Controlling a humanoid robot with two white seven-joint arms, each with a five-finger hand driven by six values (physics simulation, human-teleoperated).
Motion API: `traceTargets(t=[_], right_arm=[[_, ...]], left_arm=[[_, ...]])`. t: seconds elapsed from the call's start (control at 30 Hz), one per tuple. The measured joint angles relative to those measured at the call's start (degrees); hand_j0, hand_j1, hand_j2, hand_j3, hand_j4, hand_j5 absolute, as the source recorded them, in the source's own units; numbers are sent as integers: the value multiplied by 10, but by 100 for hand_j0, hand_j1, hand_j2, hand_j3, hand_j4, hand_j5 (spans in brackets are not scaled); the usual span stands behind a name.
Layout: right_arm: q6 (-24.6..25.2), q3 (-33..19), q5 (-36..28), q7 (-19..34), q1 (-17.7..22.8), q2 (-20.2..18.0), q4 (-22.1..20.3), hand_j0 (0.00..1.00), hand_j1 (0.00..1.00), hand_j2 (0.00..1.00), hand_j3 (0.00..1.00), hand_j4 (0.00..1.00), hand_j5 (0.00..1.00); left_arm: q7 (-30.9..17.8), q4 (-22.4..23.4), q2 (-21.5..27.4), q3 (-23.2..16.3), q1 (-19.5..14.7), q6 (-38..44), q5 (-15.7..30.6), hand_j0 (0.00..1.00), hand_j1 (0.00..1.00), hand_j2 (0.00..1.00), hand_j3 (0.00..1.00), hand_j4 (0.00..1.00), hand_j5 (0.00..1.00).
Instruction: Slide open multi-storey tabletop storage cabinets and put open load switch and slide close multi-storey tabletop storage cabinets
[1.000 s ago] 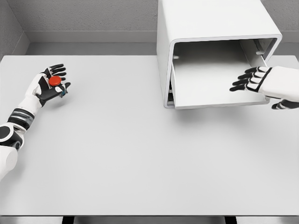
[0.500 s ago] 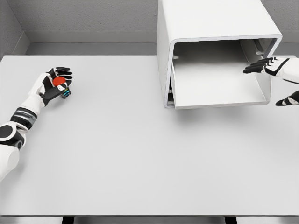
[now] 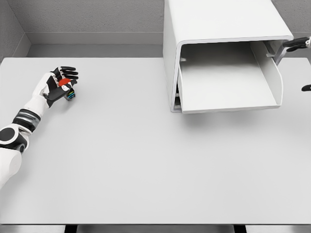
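Watching the right hand [image 3: 297, 43] pull back off the open drawer [image 3: 228, 87] to the frame edge, only fingertips showing, so can't tell its grip. The left hand [image 3: 57, 85] now has the red-topped load switch [image 3: 64, 86] with its fingers stretched out, cabinet [image 3: 223, 29] far to its right. Carry-over looks next.

- White storage cabinet [image 3: 214, 29] at the table's far side, well away from the left hand [image 3: 57, 85]; its drawer [image 3: 228, 85] is slid open.
- Small switch [image 3: 65, 87] with red button, in that hand between thumb and palm.
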Motion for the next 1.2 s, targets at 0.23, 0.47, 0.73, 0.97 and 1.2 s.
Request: traceTargets(t=[0.23,0.47,0.73,0.97,1.2], right_arm=[[18,3,75,-16,-8,-27,-32,99,99,99,99,99,99],[35,-2,121,-29,-8,-75,-66,91,91,91,91,91,91],[37,18,175,-27,-7,-98,-87,68,68,68,68,68,68],[37,55,217,-27,-7,-111,-106,61,61,61,61,61,61],[37,75,250,-27,-7,-121,-120,49,49,49,49,49,49]], left_arm=[[0,1,0,1,0,1,-3,100,100,100,100,100,100],[0,4,1,2,-4,1,-6,100,100,100,100,100,100],[1,26,-4,6,-4,2,-6,100,100,100,100,100,100],[0,40,-6,14,-12,1,-10,100,100,100,100,100,100],[0,47,-14,13,-12,2,-11,100,100,100,100,100,100]])
